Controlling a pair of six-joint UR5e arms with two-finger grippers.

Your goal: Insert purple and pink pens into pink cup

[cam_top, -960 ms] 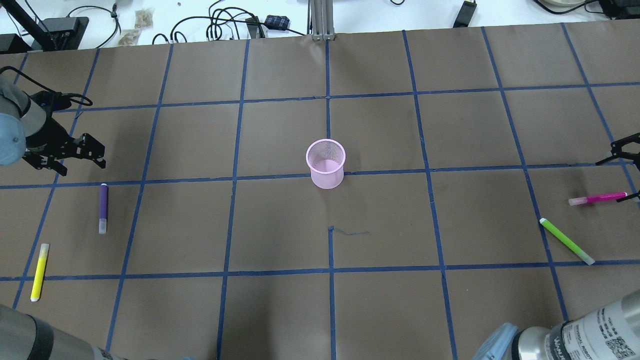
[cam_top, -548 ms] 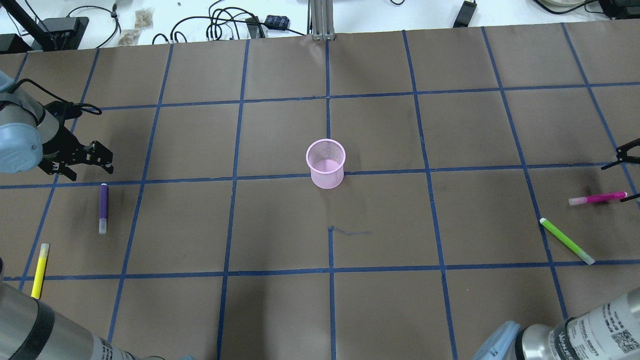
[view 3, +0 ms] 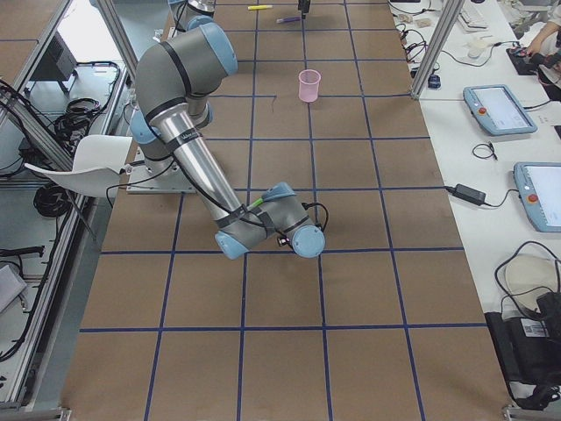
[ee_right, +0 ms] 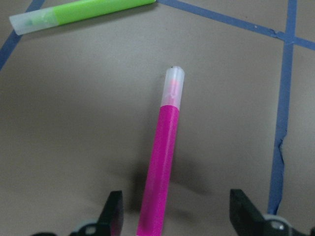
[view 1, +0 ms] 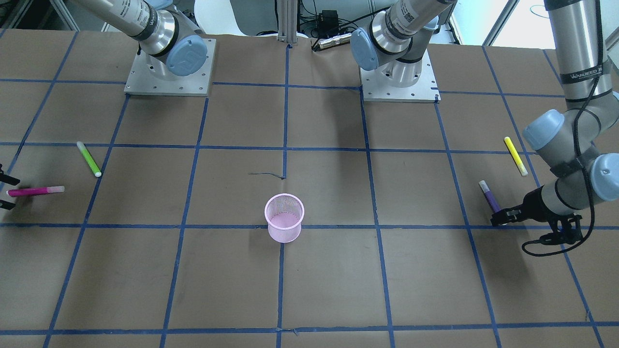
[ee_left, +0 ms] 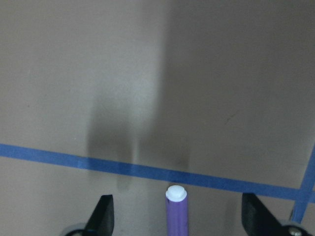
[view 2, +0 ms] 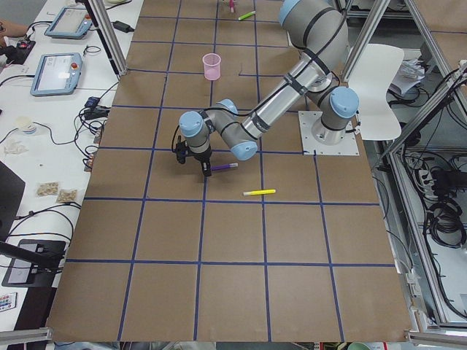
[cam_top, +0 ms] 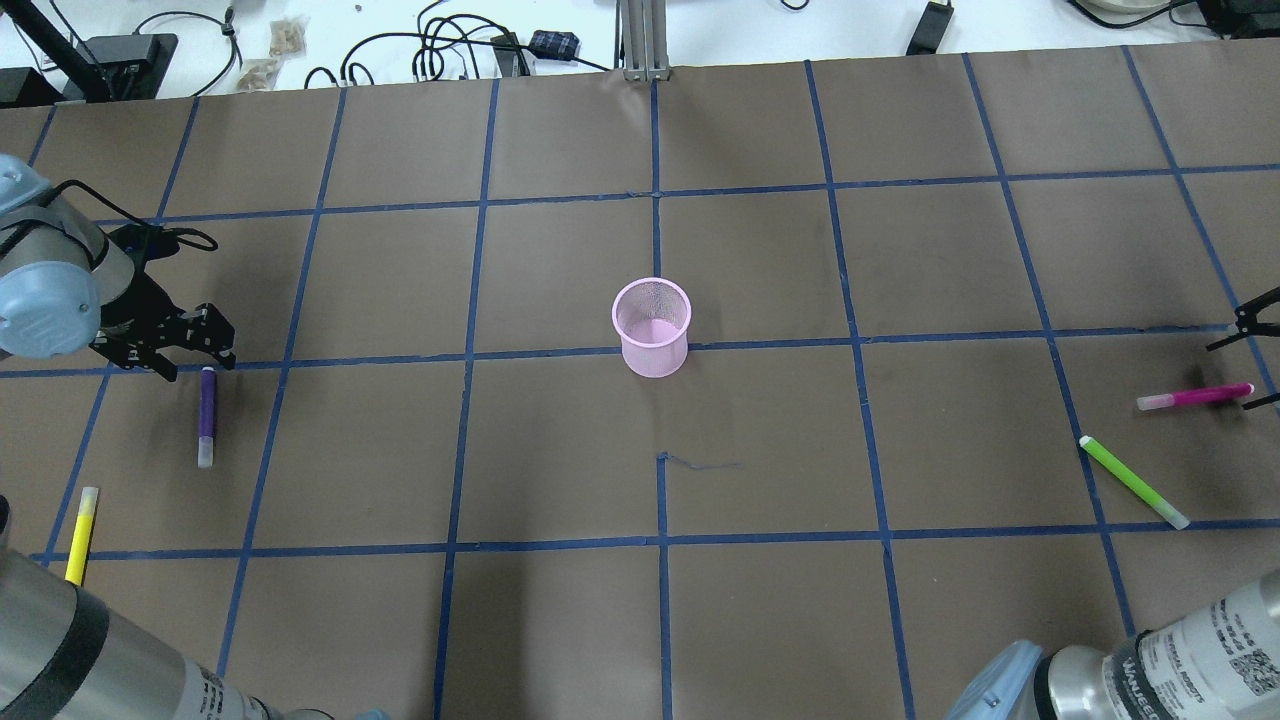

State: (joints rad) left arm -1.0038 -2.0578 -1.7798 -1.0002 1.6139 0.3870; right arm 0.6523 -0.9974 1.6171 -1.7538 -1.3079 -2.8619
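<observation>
The pink mesh cup [cam_top: 651, 327] stands upright mid-table, also in the front view [view 1: 284, 217]. The purple pen [cam_top: 207, 415] lies flat at the left. My left gripper [cam_top: 203, 352] is open, low over the pen's far end; the wrist view shows the pen's end [ee_left: 176, 211] between the open fingers [ee_left: 104, 212]. The pink pen [cam_top: 1195, 396] lies flat at the right. My right gripper [cam_top: 1256, 362] is open and straddles its right end; the wrist view shows the pen [ee_right: 160, 167] between the fingers [ee_right: 113, 211].
A green pen [cam_top: 1133, 482] lies just nearer than the pink pen. A yellow pen [cam_top: 80, 535] lies near the left arm's base link. Blue tape lines grid the brown table [cam_top: 760, 450]. Cables and boxes lie past the far edge.
My left gripper has moved straight down to the purple pen's far end. My right gripper has shifted slightly over the pink pen's end. The pens and the cup have not moved.
</observation>
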